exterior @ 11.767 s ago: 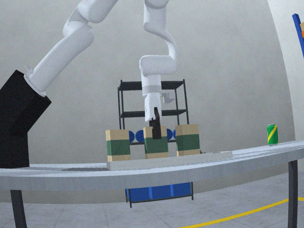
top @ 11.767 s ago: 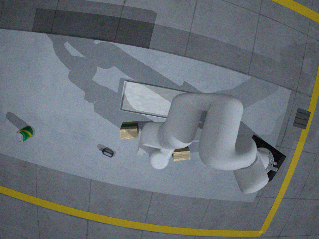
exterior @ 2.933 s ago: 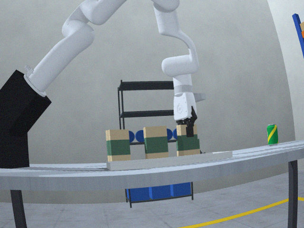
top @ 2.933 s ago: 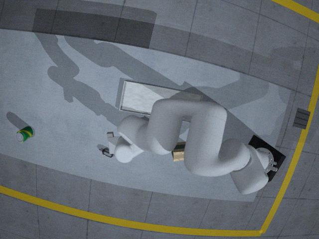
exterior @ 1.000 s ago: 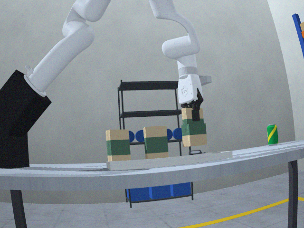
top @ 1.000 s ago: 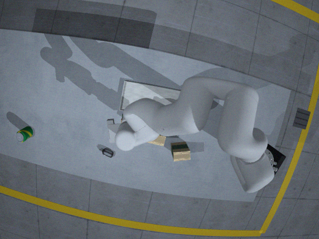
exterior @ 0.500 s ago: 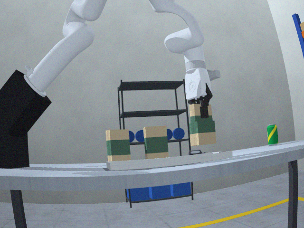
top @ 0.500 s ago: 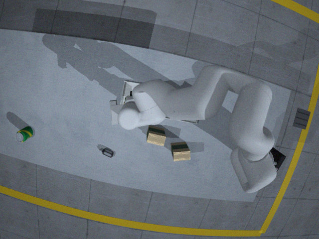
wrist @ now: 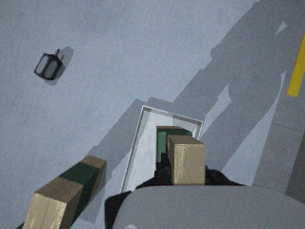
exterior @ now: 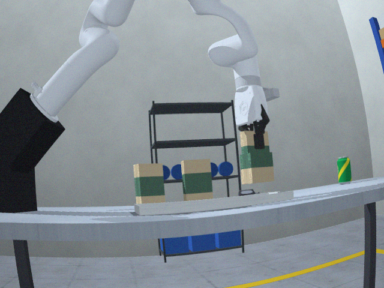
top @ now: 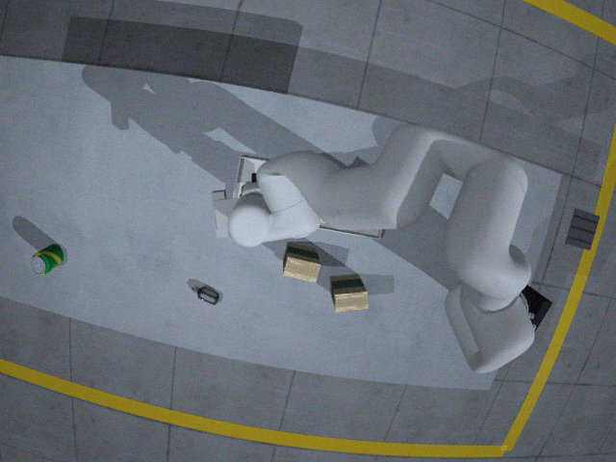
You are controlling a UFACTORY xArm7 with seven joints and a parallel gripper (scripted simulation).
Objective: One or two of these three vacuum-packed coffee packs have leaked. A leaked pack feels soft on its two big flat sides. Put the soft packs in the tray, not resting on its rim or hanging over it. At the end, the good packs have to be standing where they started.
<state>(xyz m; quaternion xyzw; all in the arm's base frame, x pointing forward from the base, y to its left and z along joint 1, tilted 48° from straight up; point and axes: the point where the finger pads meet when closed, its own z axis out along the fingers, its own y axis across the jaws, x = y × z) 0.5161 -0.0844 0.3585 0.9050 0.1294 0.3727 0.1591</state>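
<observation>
My gripper (exterior: pixel 257 130) is shut on the top of a tan coffee pack with a green band (exterior: pixel 256 157). It holds the pack upright in the air above the left end of the shallow grey tray (exterior: pixel 213 203). The wrist view shows the held pack (wrist: pixel 183 155) over the tray's inside (wrist: pixel 148 148). Two more tan and green packs stand on the table behind the tray in the side view (exterior: pixel 149 183) (exterior: pixel 197 179). From above they stand side by side (top: pixel 301 262) (top: pixel 348 292). The arm hides most of the tray (top: pixel 243 173) from above.
A green and yellow can (top: pixel 47 259) lies at the far left of the table, and it also shows in the side view (exterior: pixel 344 170). A small dark clip-like object (top: pixel 208 294) lies left of the packs, and it also shows in the wrist view (wrist: pixel 49 65). A black shelf rack (exterior: pixel 190 142) stands behind the table.
</observation>
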